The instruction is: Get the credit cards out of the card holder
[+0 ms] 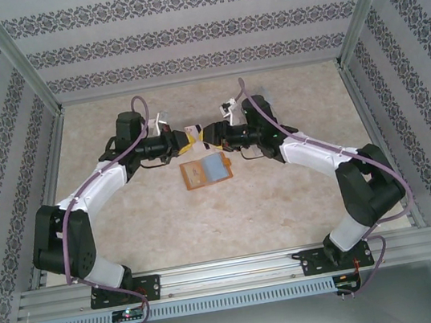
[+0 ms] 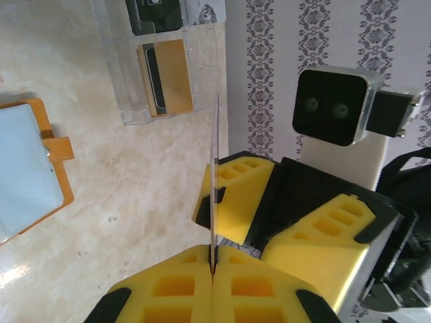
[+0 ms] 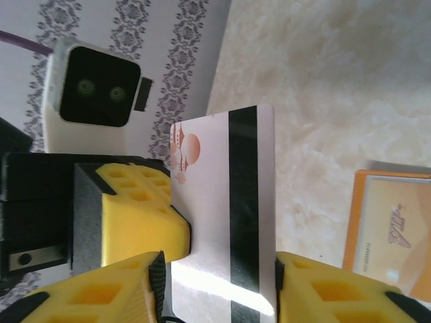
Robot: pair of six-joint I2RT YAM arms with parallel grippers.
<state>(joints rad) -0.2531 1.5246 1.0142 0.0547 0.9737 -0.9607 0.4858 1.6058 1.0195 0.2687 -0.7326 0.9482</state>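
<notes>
A white credit card (image 3: 215, 202) with a dark stripe hangs in the air between both grippers. My left gripper (image 2: 213, 266) is shut on one end of it, and in the left wrist view the card (image 2: 216, 168) shows edge-on. My right gripper (image 3: 219, 289) straddles the card's width. Its right pad sits at the card's edge, and a thin dark gap shows at the left pad. The two grippers meet nose to nose (image 1: 200, 137) above the table's back middle. Below them the orange card holder (image 1: 206, 171) lies open and flat, its clear pocket (image 2: 27, 178) facing up.
A clear plastic tray (image 2: 128, 101) stands at the back by the wall, holding an orange card (image 2: 174, 77) and a dark card (image 2: 153, 13). Patterned walls (image 1: 196, 30) close in the back and both sides. Bare marble table (image 1: 233, 224) lies in front of the holder.
</notes>
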